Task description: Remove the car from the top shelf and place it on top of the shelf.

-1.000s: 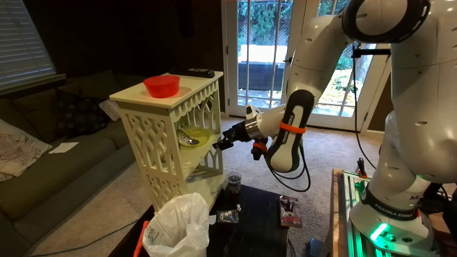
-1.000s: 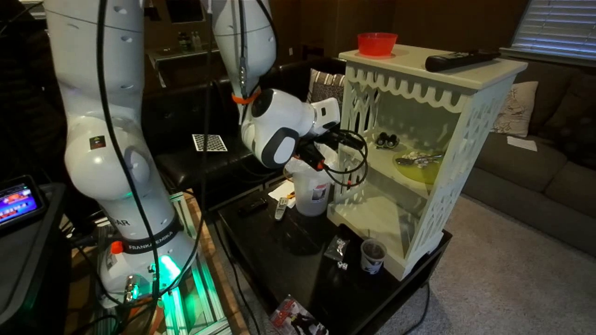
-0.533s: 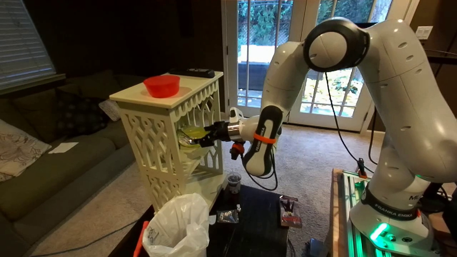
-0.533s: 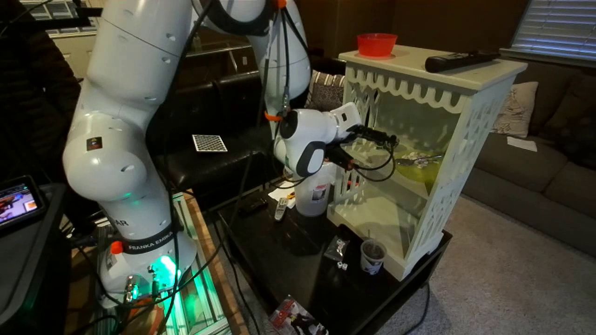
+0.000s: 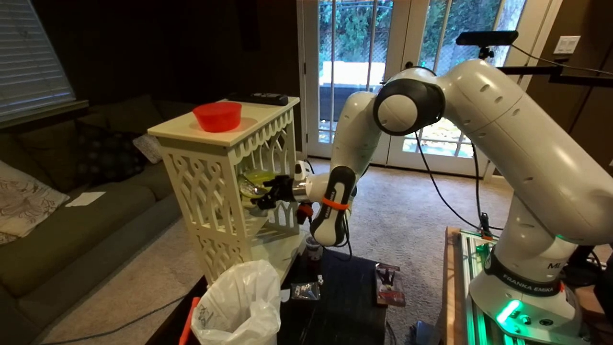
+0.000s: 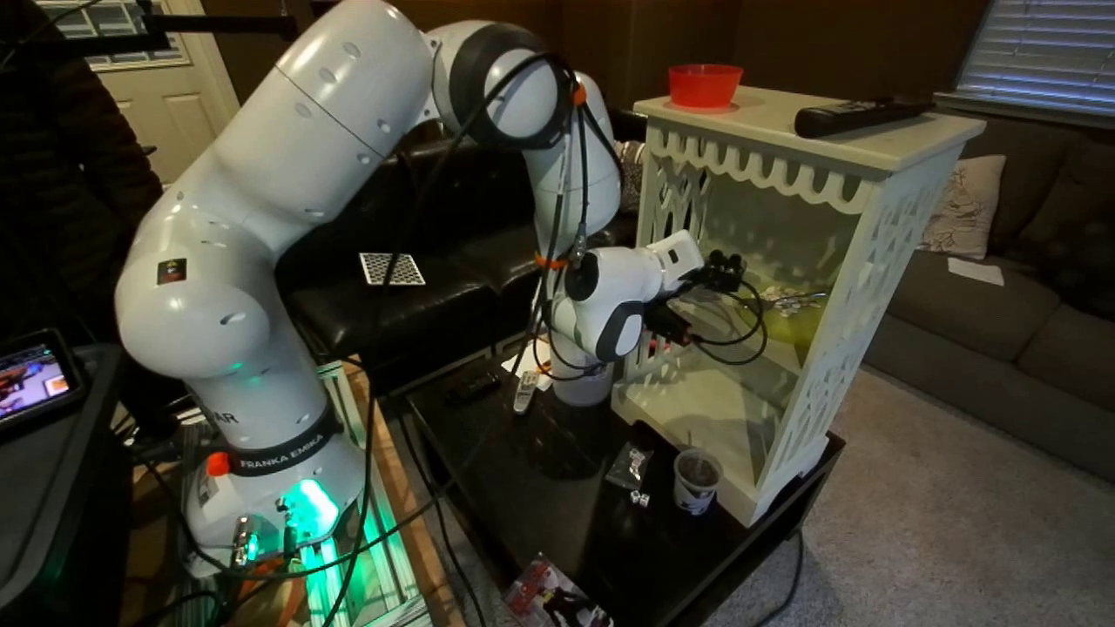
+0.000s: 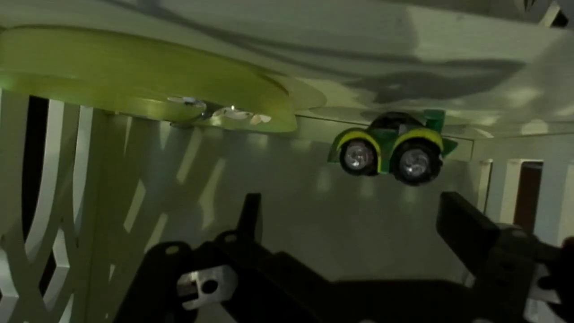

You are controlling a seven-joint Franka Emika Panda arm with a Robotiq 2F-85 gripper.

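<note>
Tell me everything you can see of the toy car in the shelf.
The toy car looks like green plastic, with yellow wheel arches, a dark domed roof, a spoiler-like tab and black tyres around silvery hubs. The wrist view is inverted, so the car lies wheels up, apparently resting on its roof on the shelf board. Its far side is hidden. It lies apart from the yellow-green bowl, and the open pincer does not touch it.

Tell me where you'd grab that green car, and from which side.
Perhaps pinch the near wheel pair at its outer edges, through the open front of the shelf: the car appears upside down, wheels raised, its side facing the open tool.
</note>
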